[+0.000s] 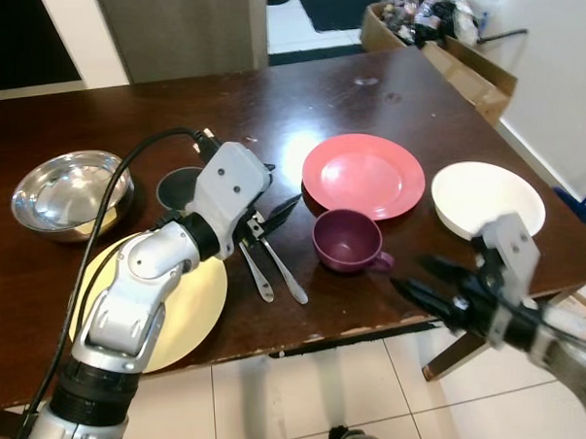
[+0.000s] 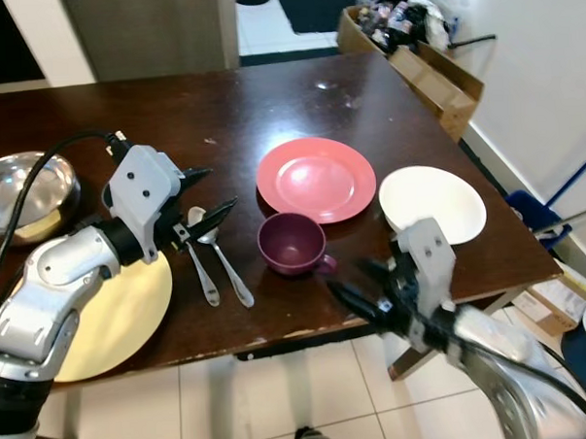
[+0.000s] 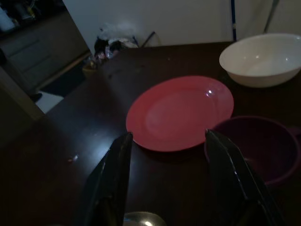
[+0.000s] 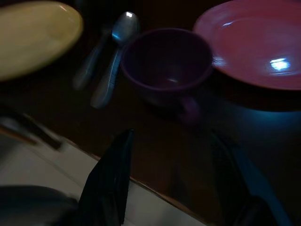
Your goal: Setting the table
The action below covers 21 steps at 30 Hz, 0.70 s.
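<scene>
Dark wooden table (image 1: 385,89) laid with a red plate (image 1: 363,175) at centre, a purple cup (image 1: 346,239) touching its 7 o'clock edge, handle turned toward the near edge, and a white bowl (image 1: 487,198) at 3 o'clock of the plate. Two spoons (image 1: 272,267) side by side at 9 o'clock of the cup, bowls at the far end. Yellow plate (image 1: 185,317) further out at 8 o'clock, steel bowl (image 1: 70,193) and a small dark cup (image 1: 180,188) beyond it.

Left gripper (image 1: 276,211) spread wide, holding nothing, poised just above the spoon heads. Right gripper (image 1: 424,282) also parted and empty, at the table's near edge at 5 o'clock of the cup, blurred.

Probably the step in hand: lifting a spoon. Best done by lowering straight down, straddling one handle only, closing low against the tabletop without nudging its neighbour. Risk: pinching both spoons, or bumping the cup.
</scene>
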### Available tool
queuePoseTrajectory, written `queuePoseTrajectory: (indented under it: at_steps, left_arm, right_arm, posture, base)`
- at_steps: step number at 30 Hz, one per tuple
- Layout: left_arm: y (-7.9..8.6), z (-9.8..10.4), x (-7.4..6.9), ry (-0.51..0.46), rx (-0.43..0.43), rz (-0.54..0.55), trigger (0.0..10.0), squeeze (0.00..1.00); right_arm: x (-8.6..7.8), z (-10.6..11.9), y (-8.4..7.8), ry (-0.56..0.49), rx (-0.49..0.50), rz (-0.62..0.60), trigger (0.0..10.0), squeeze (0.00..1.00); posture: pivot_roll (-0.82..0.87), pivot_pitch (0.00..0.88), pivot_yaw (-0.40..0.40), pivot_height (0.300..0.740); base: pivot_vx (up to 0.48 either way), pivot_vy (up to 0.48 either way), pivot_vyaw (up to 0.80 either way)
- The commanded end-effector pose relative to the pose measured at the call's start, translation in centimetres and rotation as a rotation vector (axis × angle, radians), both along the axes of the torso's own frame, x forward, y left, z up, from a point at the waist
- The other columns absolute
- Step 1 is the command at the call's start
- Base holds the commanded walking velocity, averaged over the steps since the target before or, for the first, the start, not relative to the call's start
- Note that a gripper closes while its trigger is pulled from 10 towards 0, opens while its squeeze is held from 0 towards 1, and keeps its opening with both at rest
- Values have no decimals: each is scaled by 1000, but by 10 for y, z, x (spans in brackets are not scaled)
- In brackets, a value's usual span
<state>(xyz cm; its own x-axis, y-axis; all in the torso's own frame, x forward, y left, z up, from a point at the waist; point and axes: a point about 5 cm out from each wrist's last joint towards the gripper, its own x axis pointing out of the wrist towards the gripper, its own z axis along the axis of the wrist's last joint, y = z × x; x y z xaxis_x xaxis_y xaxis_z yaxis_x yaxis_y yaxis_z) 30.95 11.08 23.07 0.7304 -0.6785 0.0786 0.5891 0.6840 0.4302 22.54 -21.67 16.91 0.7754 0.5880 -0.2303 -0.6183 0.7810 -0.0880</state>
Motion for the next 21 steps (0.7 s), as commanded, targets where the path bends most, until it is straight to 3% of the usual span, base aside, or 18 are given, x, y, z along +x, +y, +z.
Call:
queuePoseTrajectory:
  at_steps: [1,9,18,21]
  left_arm:
    - [1,5,5,-28,6,13,10000,0]
    - [-5,10,11,-47,5,1,10000,0]
    - [-3,10,13,-55,3,9,10000,0]
    - [-1,10,13,-58,3,20,10000,0]
  right_arm:
    - [-6,2,-4,-51,-85,-19,10000,0]
    - [10,-6,4,-138,-66,-51,10000,0]
    - [21,-16,8,-60,-97,88,10000,0]
    - [25,-20,3,-23,-151,129,10000,0]
  posture:
    - [-160,78,79,740]
    - [-153,69,85,740]
    - [-141,69,82,740]
    - [-134,71,78,740]
  base:
    - [0,0,0]
    - [0,0,0]
    - [0,0,0]
    - [0,0,0]
